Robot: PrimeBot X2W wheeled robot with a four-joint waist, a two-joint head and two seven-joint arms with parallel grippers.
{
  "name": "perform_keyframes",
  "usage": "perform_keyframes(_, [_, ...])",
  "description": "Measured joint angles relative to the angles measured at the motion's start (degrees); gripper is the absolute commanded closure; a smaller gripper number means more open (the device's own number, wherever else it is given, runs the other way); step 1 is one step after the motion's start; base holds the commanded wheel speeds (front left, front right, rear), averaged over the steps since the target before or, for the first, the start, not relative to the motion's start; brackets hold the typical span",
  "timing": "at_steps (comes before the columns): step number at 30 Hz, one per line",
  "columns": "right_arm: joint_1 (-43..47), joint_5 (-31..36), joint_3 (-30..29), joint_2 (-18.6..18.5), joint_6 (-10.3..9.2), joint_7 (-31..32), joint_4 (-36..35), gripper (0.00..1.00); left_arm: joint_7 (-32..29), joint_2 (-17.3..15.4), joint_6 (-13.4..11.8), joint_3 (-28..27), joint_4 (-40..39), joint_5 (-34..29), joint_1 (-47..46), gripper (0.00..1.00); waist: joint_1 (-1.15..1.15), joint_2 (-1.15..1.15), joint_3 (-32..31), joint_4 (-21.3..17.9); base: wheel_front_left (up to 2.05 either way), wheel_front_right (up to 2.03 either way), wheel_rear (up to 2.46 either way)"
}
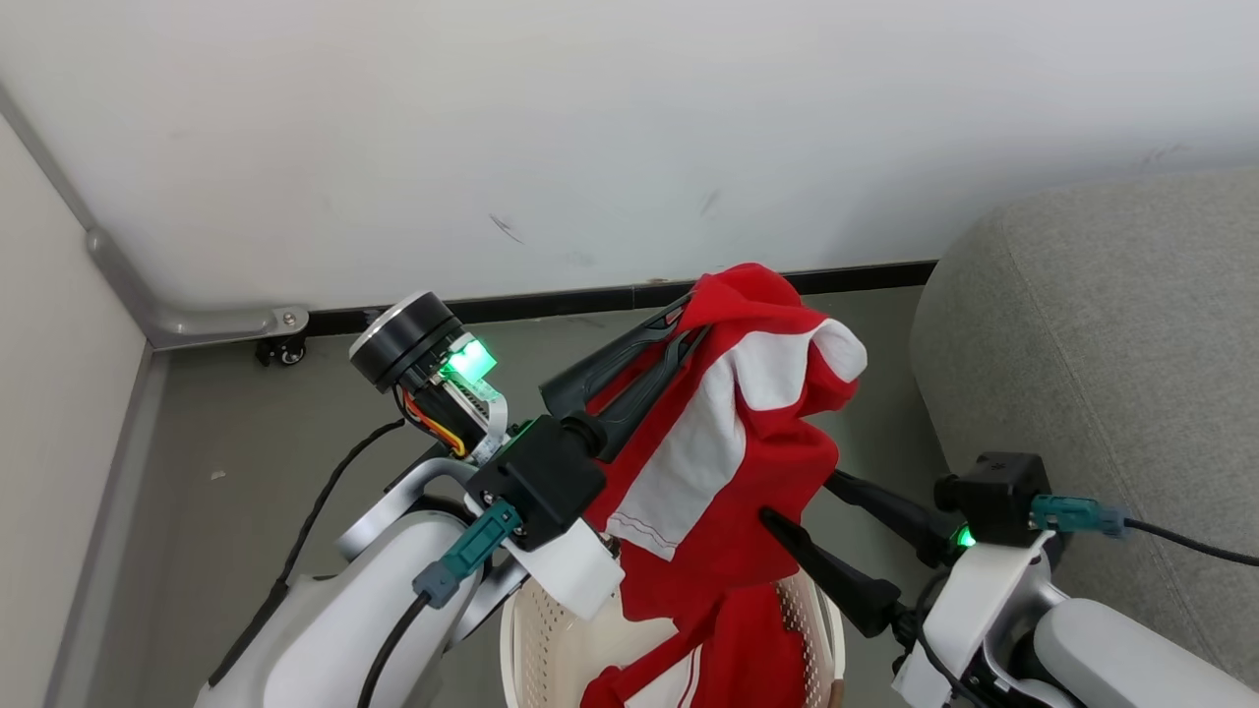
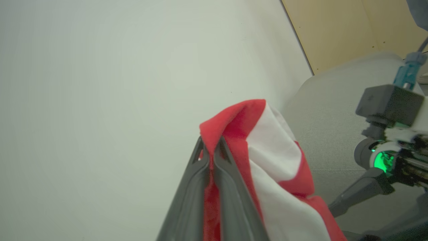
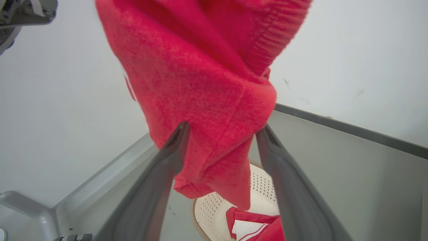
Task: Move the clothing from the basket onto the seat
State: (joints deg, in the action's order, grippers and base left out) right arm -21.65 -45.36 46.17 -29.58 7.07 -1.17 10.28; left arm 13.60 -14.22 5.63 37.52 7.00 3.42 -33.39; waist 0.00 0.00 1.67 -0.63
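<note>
Though limp, fuzzy ribbed red clothing (image 3: 204, 97)

No legible text, brand, number or sign in any view. Print on clothing (image 1: 748, 472): none readable, plain red and white panels. Sticker or marking on basket (image 1: 551, 649): none readable from here.
</note>
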Motion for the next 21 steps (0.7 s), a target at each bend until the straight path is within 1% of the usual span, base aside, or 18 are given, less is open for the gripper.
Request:
perform_keyframes(5, [-2.1,-2.7,3.8,-1.7,0.0,1.8,-0.9,0.0,-0.5,0.1,0.5,0.8,-0.8,0.3,-0.8,1.0,0.0,0.0,0.1,0.8,0.0,0.0,0.0])
perform_keyframes(13, [-6.2,-5.6,7.8,-4.5,0.0,3.3,-2.5,0.0,-1.0,0.5,0.5,1.4,-1.6,0.4,-2.3,1.0,0.0,0.0,0.4,2.1,0.0,0.0,0.0])
perform_keyframes(21, [-10.7,-7.2,12.8,-5.1,0.0,3.9,-3.0,0.0,-1.6,1.1,0.9,2.4,-2.0,0.6,-3.2,1.0,0.0,0.0,0.9,3.4,0.0,0.0,0.0])
